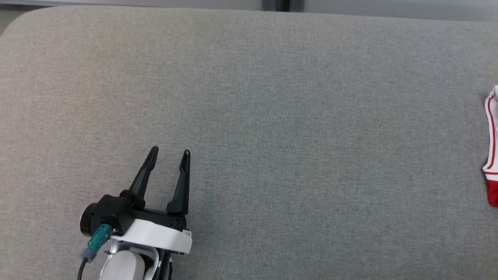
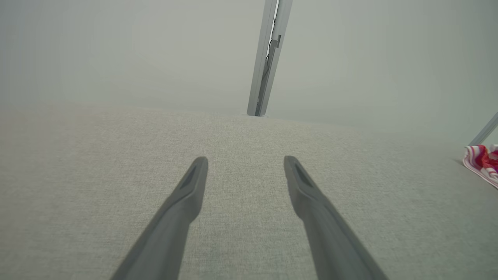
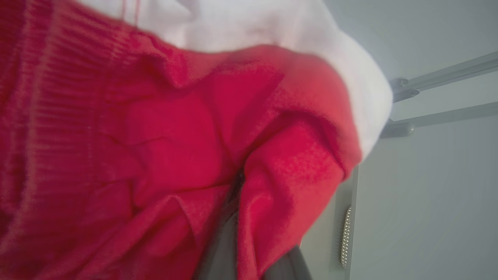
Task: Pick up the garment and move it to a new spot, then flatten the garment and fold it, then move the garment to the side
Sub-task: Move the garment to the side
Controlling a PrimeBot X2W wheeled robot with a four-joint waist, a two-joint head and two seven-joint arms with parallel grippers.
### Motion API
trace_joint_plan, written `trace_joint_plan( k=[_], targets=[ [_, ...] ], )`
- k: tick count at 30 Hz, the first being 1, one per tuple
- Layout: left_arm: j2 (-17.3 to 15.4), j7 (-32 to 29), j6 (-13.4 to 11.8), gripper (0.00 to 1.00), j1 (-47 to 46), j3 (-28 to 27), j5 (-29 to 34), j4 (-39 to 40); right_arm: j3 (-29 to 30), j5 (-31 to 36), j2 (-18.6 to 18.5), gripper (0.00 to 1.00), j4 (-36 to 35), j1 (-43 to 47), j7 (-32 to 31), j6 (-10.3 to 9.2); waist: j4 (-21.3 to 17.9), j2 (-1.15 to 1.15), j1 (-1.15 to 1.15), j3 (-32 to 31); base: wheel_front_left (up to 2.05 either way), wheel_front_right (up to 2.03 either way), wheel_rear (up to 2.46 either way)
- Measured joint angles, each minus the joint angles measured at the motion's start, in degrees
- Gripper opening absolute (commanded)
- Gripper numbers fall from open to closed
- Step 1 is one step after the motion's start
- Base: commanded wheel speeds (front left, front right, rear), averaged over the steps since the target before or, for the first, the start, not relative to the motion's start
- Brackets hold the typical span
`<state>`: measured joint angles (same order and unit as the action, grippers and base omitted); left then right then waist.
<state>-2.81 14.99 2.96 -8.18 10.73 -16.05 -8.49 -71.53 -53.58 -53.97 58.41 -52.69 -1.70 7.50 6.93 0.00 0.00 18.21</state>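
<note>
Red-and-white garment (image 1: 492, 155) — bunched up, far right

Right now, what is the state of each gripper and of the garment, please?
left gripper: open, holding nothing, above the grey surface.
right gripper: shut on the garment, with red cloth bunched around its fingers.
garment: red and white, crumpled, not flattened or folded, at the far right of the head view.
</note>
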Motion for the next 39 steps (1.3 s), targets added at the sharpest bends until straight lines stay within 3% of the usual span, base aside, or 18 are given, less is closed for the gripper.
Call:
trace_joint_plan(
  k=[11,13,14,39],
  targets=[
    [0.0,0.0,0.4,1.0,-1.7,0.4,0.1,0.0,0.1,0.1,3.9,0.0,5.1,-0.2,1.3,-0.01,0.3,0.0,0.0,2.8,0.0,0.0,0.0],
    [0.0,0.0,0.5,1.0,-1.7,0.4,0.1,-0.1,0.2,0.1,4.3,0.72,5.8,-0.2,2.0,-0.01,0.4,0.0,0.0,2.7,0.0,0.0,0.0],
    [0.0,0.0,0.5,1.0,-1.7,0.3,0.1,-0.3,0.2,0.2,4.6,1.0,6.1,-0.2,2.3,-0.01,0.4,0.0,0.0,2.6,0.0,0.0,0.0],
    [0.0,0.0,-1.0,1.0,1.1,0.9,-1.7,-0.9,-1.4,8.9,4.9,1.0,6.5,-4.9,0.9,0.0,0.5,0.0,0.0,-7.0,0.0,0.0,0.0]
  ],
)
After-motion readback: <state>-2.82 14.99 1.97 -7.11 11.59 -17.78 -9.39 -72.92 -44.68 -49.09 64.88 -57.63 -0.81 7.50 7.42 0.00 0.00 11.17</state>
